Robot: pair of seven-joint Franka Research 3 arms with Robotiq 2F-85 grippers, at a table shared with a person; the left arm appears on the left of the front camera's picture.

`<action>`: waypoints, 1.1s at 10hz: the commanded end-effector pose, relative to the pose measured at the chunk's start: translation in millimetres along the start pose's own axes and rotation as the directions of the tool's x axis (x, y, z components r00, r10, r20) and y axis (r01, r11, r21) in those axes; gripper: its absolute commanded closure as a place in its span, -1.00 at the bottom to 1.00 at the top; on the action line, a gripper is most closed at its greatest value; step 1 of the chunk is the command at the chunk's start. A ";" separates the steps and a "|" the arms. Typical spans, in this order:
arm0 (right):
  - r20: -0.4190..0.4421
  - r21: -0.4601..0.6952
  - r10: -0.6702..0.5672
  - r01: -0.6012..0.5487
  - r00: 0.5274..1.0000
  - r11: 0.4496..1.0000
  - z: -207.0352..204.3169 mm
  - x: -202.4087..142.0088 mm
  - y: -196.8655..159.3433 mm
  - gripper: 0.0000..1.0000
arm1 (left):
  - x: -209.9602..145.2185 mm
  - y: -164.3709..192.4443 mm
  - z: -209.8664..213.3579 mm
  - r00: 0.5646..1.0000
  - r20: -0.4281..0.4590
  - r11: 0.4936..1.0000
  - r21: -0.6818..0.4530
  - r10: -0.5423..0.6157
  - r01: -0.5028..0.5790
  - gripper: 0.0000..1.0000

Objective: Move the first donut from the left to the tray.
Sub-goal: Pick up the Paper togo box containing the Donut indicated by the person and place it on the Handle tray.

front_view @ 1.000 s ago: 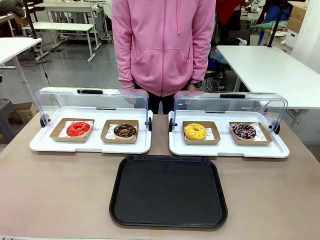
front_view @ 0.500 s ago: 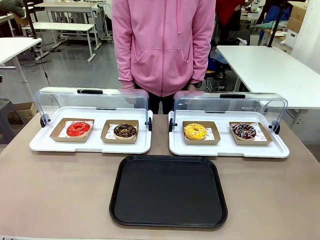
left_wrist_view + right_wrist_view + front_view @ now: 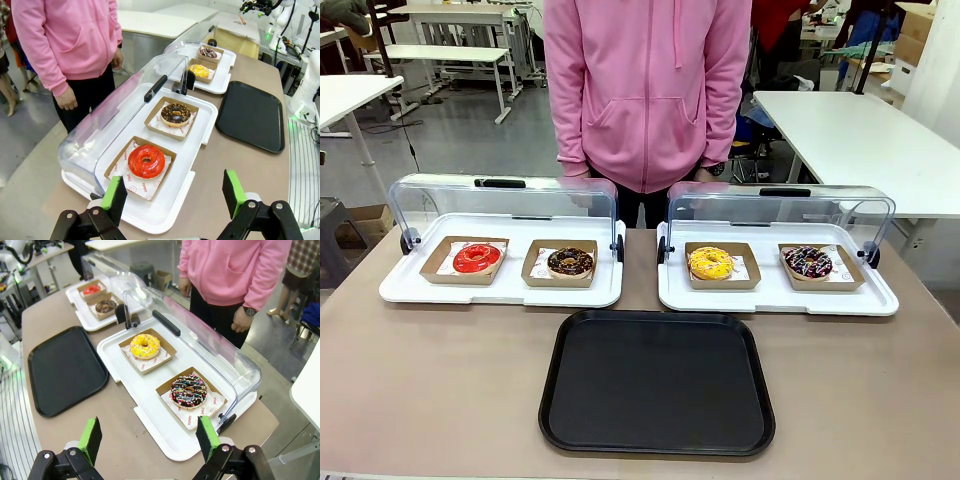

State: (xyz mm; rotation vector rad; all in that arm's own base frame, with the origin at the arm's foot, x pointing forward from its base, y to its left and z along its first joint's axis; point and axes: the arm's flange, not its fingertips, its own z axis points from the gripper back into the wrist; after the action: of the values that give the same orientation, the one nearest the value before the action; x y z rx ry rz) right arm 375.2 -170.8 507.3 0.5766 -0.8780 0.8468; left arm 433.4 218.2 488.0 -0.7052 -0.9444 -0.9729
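From the front, sees glossy red-glazed ring donut flat, hole up, in shallow brown cardboard holder at left end of left white plastic tray, beyond flat black rectangular plastic tray. From left wrist, finds left gripper spread wide, holding nothing, facing that donut. From right wrist, finds right gripper likewise wide, empty.

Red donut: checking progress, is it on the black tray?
No, the red donut sits in its holder on the left white tray.
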 end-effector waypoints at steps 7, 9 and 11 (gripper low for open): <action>0.025 0.000 0.009 -0.009 1.000 1.000 -2.2 1.1 -0.9 -1.00 | 0.8 0.2 -0.5 1.000 -0.007 1.000 0.002 0.004 -0.004 -1.00; 0.025 0.000 0.009 -0.009 1.000 1.000 -2.2 1.1 -0.9 -1.00 | 0.8 0.2 -0.5 1.000 -0.007 1.000 0.002 0.004 -0.004 -1.00; 0.025 0.000 0.009 -0.009 1.000 1.000 -2.2 1.1 -0.9 -1.00 | 0.8 0.2 -0.5 1.000 -0.007 1.000 0.002 0.004 -0.004 -1.00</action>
State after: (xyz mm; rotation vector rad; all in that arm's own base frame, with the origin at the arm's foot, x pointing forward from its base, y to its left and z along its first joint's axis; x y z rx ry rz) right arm 375.2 -170.8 507.3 0.5766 -0.8780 0.8468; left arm 433.4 218.2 488.0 -0.7052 -0.9444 -0.9729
